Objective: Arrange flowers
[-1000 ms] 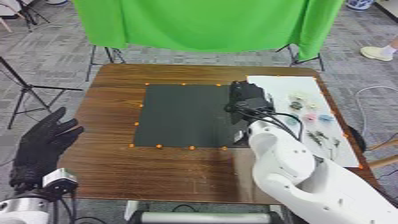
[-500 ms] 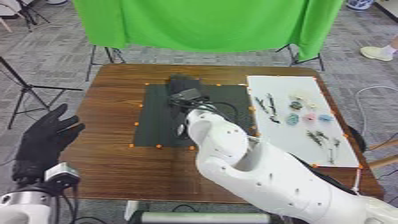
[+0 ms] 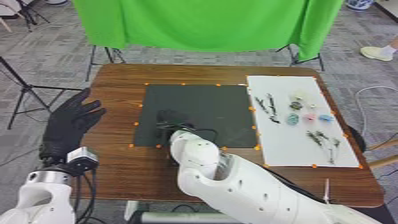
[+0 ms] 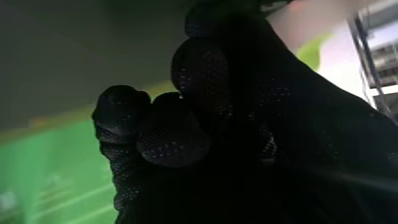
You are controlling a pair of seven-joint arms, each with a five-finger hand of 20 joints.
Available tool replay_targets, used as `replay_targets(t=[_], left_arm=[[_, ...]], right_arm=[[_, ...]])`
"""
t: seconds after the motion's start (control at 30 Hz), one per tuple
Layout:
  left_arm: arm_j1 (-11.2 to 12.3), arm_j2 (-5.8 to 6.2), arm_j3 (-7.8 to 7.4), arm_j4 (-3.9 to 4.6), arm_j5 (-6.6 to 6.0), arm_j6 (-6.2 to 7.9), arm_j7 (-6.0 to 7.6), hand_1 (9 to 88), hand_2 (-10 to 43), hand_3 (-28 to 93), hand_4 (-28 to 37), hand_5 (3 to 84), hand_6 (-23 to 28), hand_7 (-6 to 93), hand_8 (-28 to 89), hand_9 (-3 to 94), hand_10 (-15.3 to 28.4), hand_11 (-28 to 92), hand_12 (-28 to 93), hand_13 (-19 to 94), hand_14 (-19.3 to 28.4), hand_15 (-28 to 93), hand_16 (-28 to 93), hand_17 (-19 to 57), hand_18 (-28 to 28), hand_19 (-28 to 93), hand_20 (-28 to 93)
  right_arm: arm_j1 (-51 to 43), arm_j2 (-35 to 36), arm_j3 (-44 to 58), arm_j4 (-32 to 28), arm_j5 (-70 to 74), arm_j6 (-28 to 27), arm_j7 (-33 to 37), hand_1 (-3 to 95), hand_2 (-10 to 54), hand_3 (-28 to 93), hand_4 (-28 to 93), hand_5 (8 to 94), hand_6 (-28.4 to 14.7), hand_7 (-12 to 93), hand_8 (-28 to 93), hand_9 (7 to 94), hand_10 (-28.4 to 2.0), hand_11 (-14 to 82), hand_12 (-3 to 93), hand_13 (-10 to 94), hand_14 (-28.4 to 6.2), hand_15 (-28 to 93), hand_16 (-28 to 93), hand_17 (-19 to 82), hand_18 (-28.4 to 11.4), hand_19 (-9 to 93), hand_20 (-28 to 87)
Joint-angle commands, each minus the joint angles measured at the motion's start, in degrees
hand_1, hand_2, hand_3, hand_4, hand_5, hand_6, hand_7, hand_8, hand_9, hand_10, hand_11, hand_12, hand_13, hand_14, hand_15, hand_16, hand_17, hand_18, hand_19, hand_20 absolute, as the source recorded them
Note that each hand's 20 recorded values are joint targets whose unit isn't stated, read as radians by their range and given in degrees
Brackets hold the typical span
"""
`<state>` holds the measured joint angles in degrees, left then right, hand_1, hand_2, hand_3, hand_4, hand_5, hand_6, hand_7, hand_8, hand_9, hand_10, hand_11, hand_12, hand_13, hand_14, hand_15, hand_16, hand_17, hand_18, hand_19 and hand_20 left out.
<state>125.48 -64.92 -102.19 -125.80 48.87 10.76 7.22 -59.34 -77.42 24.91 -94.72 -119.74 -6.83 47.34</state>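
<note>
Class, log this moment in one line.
right hand over dark mat; left hand open, over table's left edge; flowers, twigs on white sheet

A brown wooden bench (image 3: 114, 165) stands on grey patterned carpet (image 3: 142, 59). Beyond its far edge hangs a bright green cloth (image 3: 209, 27), with dark stand legs below both ends. A black tripod (image 3: 27, 86) stands left of the bench; wooden furniture legs (image 3: 385, 162) and a white cable (image 3: 358, 95) lie right. A blue-and-white pot (image 3: 358, 4) sits far right.

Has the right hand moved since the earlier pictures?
Yes: in the head view, the right hand has come from the dark mat's far part toward its near edge.
</note>
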Motion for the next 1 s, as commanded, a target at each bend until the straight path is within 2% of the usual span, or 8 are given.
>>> replay_targets(t=[0.03, 0.1, 0.3, 0.67, 0.83, 0.93, 1.0], left_arm=[[-0.38, 0.6, 0.28, -0.02, 0.37, -0.96, 0.78, 23.8, 4.4, 81, -21.8, 34.9, 8.6, 15.3, -10, 35.4, 20.3, 29, 10, 26, 26.8, 53, -9, -11.6, 23.6, 56, 3], [-0.77, 0.63, 0.4, 0.17, 0.43, -1.16, 0.7, 23.8, 4.4, 81, -21.8, 34.9, 8.6, 15.3, -10, 35.4, 20.3, 29, 10, 26, 26.8, 53, -9, -11.6, 23.6, 56, 3], [-0.52, 0.55, 0.1, 0.02, 0.4, -1.3, 0.58, 23.8, 4.3, 81, -21.7, 34.9, 8.6, 15.3, -10, 35.4, 20.2, 29, 10, 26, 26.6, 53, -9, -11.6, 23.6, 56, 2], [-1.33, 0.97, 0.67, 0.42, 0.26, -1.35, 0.57, 24.0, 4.4, 81, -21.0, 34.9, 8.6, 15.4, -10, 35.4, 20.3, 29, 10, 26, 26.7, 53, -9, -11.5, 23.6, 56, 2], [-1.14, 0.99, 0.75, 0.32, 0.2, -1.0, 0.68, 24.1, 4.5, 81, -20.8, 34.9, 8.6, 15.3, -10, 35.4, 20.3, 29, 10, 26, 26.6, 53, -9, -11.5, 23.5, 56, 3], [-1.29, 1.38, 1.1, 0.38, -0.05, -0.36, 1.4, 24.1, 4.5, 81, -20.7, 34.9, 8.6, 15.3, -10, 35.3, 20.2, 29, 10, 26, 26.6, 53, -9, -11.5, 23.5, 56, 3], [-1.62, 1.39, 1.21, 0.49, 0.08, -0.5, 1.2, 24.1, 4.5, 81, -20.6, 34.9, 8.6, 15.3, -10, 35.3, 20.2, 29, 10, 26, 26.6, 53, -9, -11.5, 23.5, 56, 3]], right_arm=[[1.31, 0.03, 0.93, 2.31, 1.25, -0.19, 0.99, 48.6, -6.3, 88, -28, 81.7, -2.8, 34, 21, 77.9, -12.9, 56.3, 36.1, 76, -9.6, 91, 19, 32, -28.4, 93, 51], [1.84, -0.09, 0.74, 2.63, 2.23, 0.74, 1.37, 48.7, -6.3, 88, -28, 81.5, -2.7, 34, 21, 77.8, -12.8, 56.3, 36.0, 76, -9.7, 91, 19, 32, -28.4, 93, 51], [2.79, -0.82, 0.59, 2.24, 5.23, 1.11, 1.27, 48.3, -6.3, 89, -28, 81.4, -2.8, 34, 20, 77.7, -12.7, 56.4, 35.9, 76, -10.0, 90, 19, 32, -28.4, 93, 51], [4.98, -0.95, -0.62, 2.95, 9.28, 5.59, 1.99, 48.3, -7.6, 87, -28, 81.4, -3.5, 33, 14, 77.4, -12.0, 56.1, 35.6, 76, -10.5, 89, 19, 31, -28.4, 93, 48], [4.05, -1.62, 0.68, 2.56, 10.07, 3.8, 2.52, 45.1, -9.5, 86, -28, 81.0, -3.7, 33, 13, 76.9, -13.0, 56.4, 34.9, 75, -10.9, 88, 19, 30, -28.4, 93, 47], [3.71, -1.93, 1.11, 2.78, 9.6, 2.38, 2.77, 43.2, -9.5, 86, -28, 80.7, -3.7, 33, 13, 76.5, -13.7, 57.2, 34.0, 75, -11.3, 88, 19, 30, -28.4, 93, 47], [3.81, -1.82, 0.77, 3.05, 9.47, 2.39, 3.16, 42.9, -9.5, 86, -28, 80.5, -3.9, 33, 13, 76.2, -14.0, 57.4, 33.7, 74, -11.5, 88, 18, 30, -28.4, 93, 47]])
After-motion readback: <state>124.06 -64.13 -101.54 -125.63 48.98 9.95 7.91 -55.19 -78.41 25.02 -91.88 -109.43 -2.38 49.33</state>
